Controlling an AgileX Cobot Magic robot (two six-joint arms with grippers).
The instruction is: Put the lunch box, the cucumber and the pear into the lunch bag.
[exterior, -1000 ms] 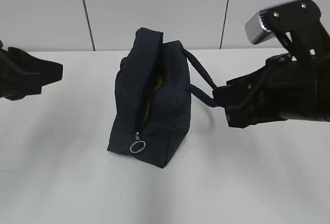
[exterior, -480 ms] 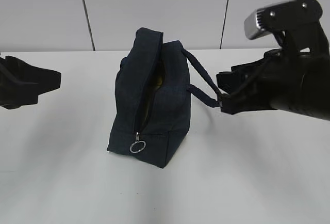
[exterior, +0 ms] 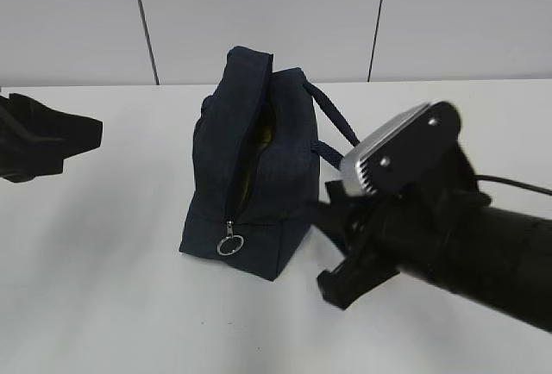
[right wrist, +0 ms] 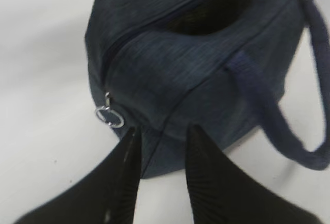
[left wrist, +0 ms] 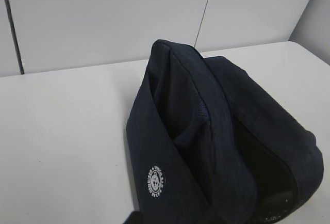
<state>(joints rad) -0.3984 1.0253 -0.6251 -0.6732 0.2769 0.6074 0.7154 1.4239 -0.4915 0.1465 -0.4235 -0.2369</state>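
1. Now, your right gripper (right wrist: 161,154) has come down and forward: half a second ago it was high at the right, beside the bag's handle, and now it is lower, still above the table, just in front of the right lower corner of the lunch bag (exterior: 259,176).
2. In the right wrist view its two black fingers (right wrist: 126,167) stand apart with a gap between them and hold nothing, so it is open. Their tips lie over the lower edge of the bag; I cannot tell if they touch the fabric.
3. The silver zip ring (right wrist: 109,116) hangs just beside the left finger tip, a little above it.
4. The lunch bag has not moved. It stands upright in the middle of the white table (exterior: 103,305), with its zipper open along the top and down the front.
5. Inside the opening you can see something yellowish (exterior: 266,135); it is too dark to say which thing it is.
6. One loop handle (right wrist: 289,126) hangs over the bag's side, near your right arm.
7. Your left gripper (exterior: 52,137) stays at the left edge, well apart from the bag, as before. Whether it is open or closed, I cannot tell, and the left wrist view shows only the bag's other side with a round white logo (left wrist: 155,181).
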